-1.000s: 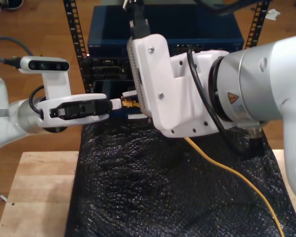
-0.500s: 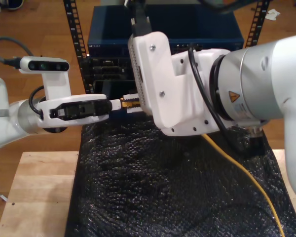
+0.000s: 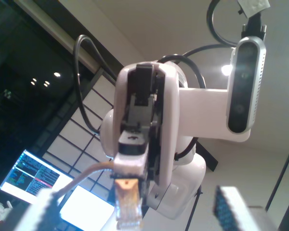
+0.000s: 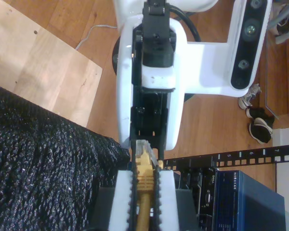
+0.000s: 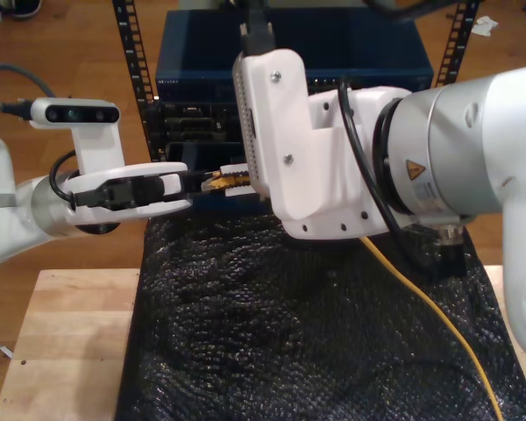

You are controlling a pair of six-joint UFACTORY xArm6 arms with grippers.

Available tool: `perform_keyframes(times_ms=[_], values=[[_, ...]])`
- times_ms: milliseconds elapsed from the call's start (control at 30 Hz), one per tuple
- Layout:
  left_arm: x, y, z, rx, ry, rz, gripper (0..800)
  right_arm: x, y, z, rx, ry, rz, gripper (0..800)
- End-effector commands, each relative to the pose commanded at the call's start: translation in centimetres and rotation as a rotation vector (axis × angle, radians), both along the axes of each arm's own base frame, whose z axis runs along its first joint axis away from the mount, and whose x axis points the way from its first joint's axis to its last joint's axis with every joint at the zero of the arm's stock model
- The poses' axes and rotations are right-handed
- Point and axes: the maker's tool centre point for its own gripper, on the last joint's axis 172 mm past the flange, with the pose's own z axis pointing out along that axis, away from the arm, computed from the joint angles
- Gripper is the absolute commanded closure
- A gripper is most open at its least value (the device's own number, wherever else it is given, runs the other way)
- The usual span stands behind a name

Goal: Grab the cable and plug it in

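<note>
Holding my first gripper (image 5: 195,182) at the exterior view's left, jaws spread, mouth right at the plug (image 4: 143,154). Clamping the cable (image 5: 438,316) just behind that plug in my second gripper (image 4: 143,185). Risking a cocked or dropped plug if letting go before getting a square grip. Risking a snag on the black mat (image 5: 245,351) covering the table (image 5: 70,351), the slack trailing to the right. Crowding the rack (image 5: 131,70) and blue switch (image 5: 333,53) behind, likely blocking sight of the ports.

- The 2 grippers are meeting nose to nose over the black mat (image 5: 272,333), crowding the gap before the rack (image 5: 184,123).
- The cable (image 5: 438,316) is trailing across the mat toward the exterior view's right.
</note>
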Motion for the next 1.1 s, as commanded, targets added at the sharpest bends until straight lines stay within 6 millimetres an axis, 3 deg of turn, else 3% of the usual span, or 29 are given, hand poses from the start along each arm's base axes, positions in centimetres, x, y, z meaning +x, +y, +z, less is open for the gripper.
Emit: perform_keyframes(times_ms=[300, 533, 700, 900, 1100], values=[[0.9, -0.6, -0.3, 0.059, -0.036, 0.054, 2, 1.5, -0.3, 0.5, 0.031, 0.042, -0.066, 798], [1.6, -1.3, -0.4, 0.119, -0.071, 0.103, 2, 5.5, -4.9, 0.9, 0.063, 0.069, -0.228, 798], [2.7, -1.6, -0.9, 0.174, -0.093, 0.158, 2, 7.1, -7.4, 0.5, 0.067, 0.087, -0.299, 799], [3.9, -2.0, -1.8, 0.301, -0.159, 0.216, 2, 8.0, -10.7, -2.0, 0.035, 0.172, -0.378, 800], [4.5, -1.2, -5.2, 0.513, -0.219, 0.235, 2, 8.4, -14.4, -5.5, -0.021, 0.288, -0.448, 800]])
